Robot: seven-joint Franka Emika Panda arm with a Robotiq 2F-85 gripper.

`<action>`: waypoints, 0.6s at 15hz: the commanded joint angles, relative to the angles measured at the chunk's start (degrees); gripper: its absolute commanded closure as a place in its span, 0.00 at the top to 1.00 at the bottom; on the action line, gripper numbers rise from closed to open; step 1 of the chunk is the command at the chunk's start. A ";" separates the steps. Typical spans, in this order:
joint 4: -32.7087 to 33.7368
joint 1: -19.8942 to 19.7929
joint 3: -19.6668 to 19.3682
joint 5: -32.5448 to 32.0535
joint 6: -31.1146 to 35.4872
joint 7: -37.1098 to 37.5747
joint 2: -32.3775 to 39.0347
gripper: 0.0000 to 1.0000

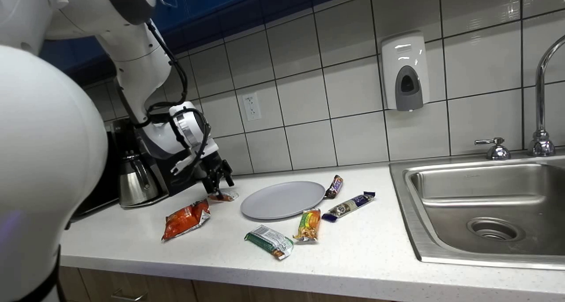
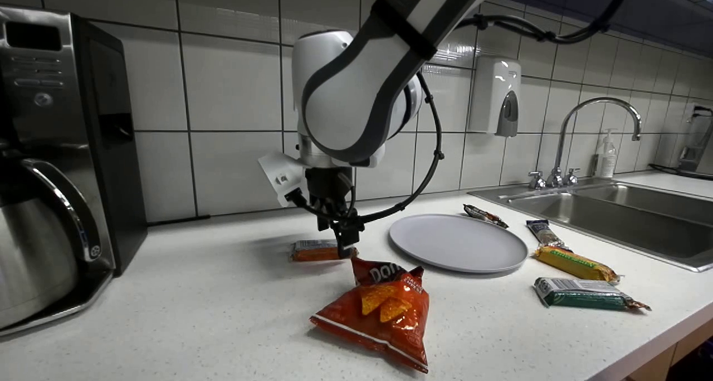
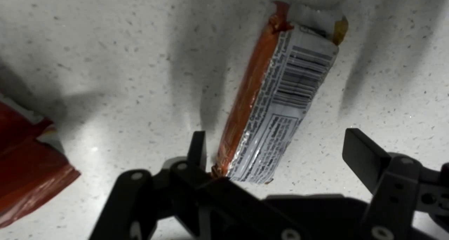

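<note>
My gripper (image 3: 275,138) is open and empty, with its two black fingers wide apart. It is low over an orange snack packet (image 3: 270,103) with a white barcode back, lying on the counter. In the wrist view the packet's near end lies between the fingers, close to the left one; I cannot tell whether they touch. The gripper (image 1: 224,188) and packet (image 1: 230,195) also show in both exterior views, with the gripper (image 2: 337,239) partly hiding the packet (image 2: 315,251). A red Doritos bag (image 2: 384,311) lies beside them; it also shows in the wrist view (image 3: 28,166).
A grey plate (image 2: 459,242) lies near the gripper. Around it lie a dark packet (image 2: 484,215), a blue-and-white packet (image 1: 349,206), a yellow packet (image 2: 576,263) and a green packet (image 2: 585,293). A coffee machine (image 2: 106,147) stands at one end, a sink (image 1: 410,213) at the other. A tiled wall runs behind.
</note>
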 commanded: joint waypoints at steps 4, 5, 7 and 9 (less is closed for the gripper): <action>1.95 -0.81 0.67 4.20 3.33 0.39 1.40 1.00; 1.85 -0.73 0.58 4.68 3.95 0.36 1.39 1.00; 1.52 -1.04 0.77 5.85 5.18 0.02 1.37 1.00; 1.25 -1.23 0.82 7.20 6.36 -0.21 1.38 1.00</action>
